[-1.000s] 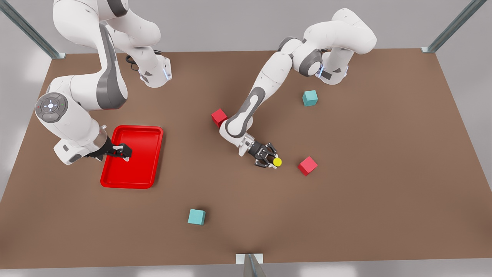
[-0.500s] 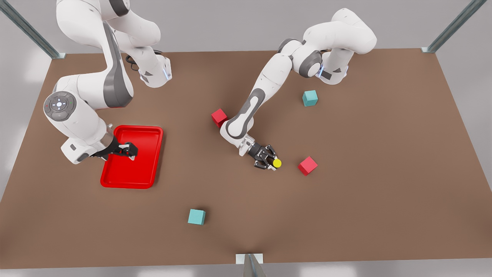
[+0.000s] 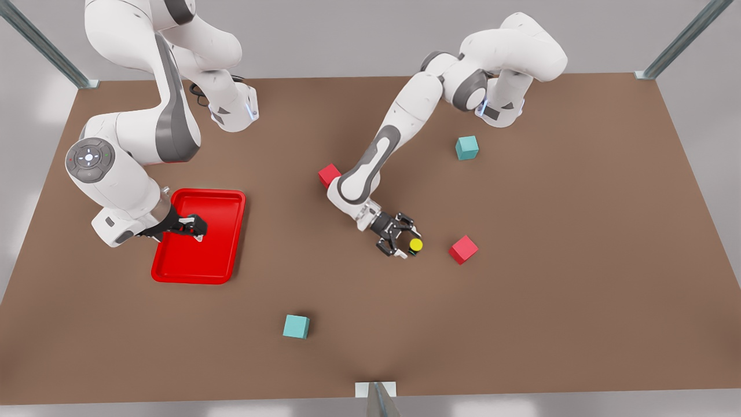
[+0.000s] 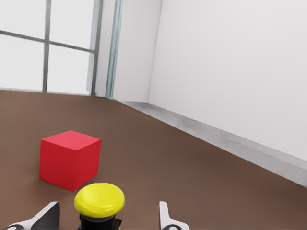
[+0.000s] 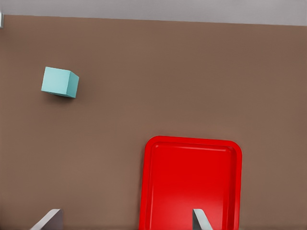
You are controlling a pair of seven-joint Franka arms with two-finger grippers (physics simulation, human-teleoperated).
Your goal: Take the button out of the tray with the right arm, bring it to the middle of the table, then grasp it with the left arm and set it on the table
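Observation:
The button [image 3: 415, 245], a yellow cap on a dark body, stands on the brown table [image 3: 550, 289] near its middle. My left gripper [image 3: 408, 244] is low around it and open. In the left wrist view the button [image 4: 99, 200] sits between the pale fingertips [image 4: 47, 216] with a gap on each side. The red tray [image 3: 200, 236] lies at the front view's left. My right gripper [image 3: 195, 226] hovers over it, open and holding nothing. The right wrist view looks down on the tray [image 5: 192, 182] past that gripper's spread fingertips [image 5: 49, 218].
A red cube [image 3: 463, 249] sits just beyond the button, the same red cube [image 4: 70, 159] showing in the left wrist view. Another red cube [image 3: 329, 174] lies behind the left forearm. Teal cubes rest at the back right [image 3: 466, 147] and the front [image 3: 296, 326].
The left gripper's fingers have spread apart and let go of the button, which now stands on the table. The right arm shifted slightly over the tray, then held still.

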